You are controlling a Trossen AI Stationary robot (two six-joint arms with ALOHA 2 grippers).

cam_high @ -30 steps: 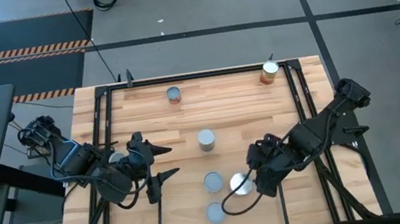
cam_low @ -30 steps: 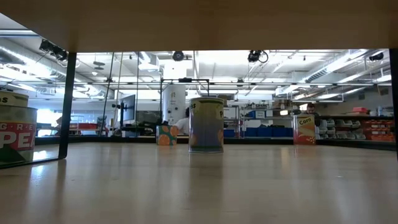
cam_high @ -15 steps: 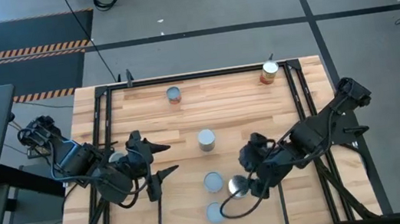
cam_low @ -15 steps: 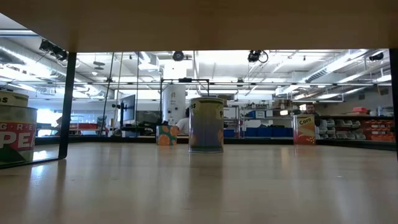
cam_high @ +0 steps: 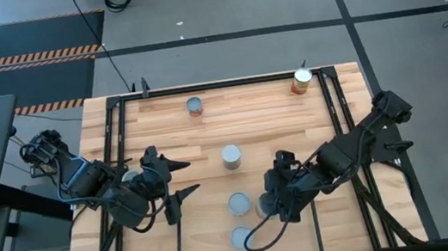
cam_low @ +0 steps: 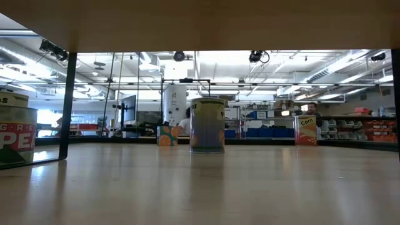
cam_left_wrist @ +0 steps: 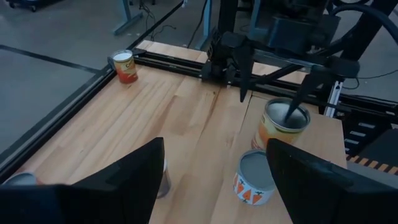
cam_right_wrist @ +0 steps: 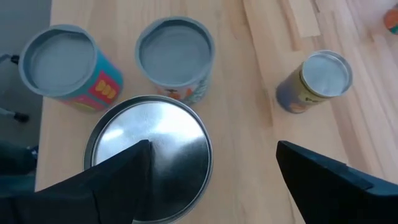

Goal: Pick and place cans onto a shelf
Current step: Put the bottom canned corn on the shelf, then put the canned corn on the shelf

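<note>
My right gripper (cam_high: 272, 203) hangs open over the shelf (cam_high: 208, 232), slanting down above a silver-topped can with an orange side (cam_left_wrist: 283, 127). That can stands upright on the shelf beside two grey-topped cans (cam_high: 239, 202) (cam_high: 241, 238). One finger (cam_left_wrist: 297, 102) ends over its top (cam_right_wrist: 149, 155); the other (cam_left_wrist: 244, 84) stands off to its far side. My left gripper (cam_high: 183, 179) waits open above the table's left part. More cans stand on the table: one in the middle (cam_high: 231, 156), one at the far edge (cam_high: 194, 105), and an orange one at the far right corner (cam_high: 301, 81). My right gripper has one fingertip (cam_left_wrist: 292, 114) right at the orange-sided can's top, coming from above at a slant. I cannot tell whether it touches the top. The can stands upright on the shelf and is not between the fingers.
Black frame bars (cam_high: 115, 157) (cam_high: 344, 118) run along the table's left and right sides. A cable loop (cam_high: 260, 238) hangs from the right arm over the shelf. In the low view a green can (cam_low: 15, 134) stands at the left under the shelf board.
My right gripper has gone a little toward the table's left edge, over the silver-topped can, and has rolled its wrist; it now covers most of the can's top in the high view. Its fingers have stayed open.
</note>
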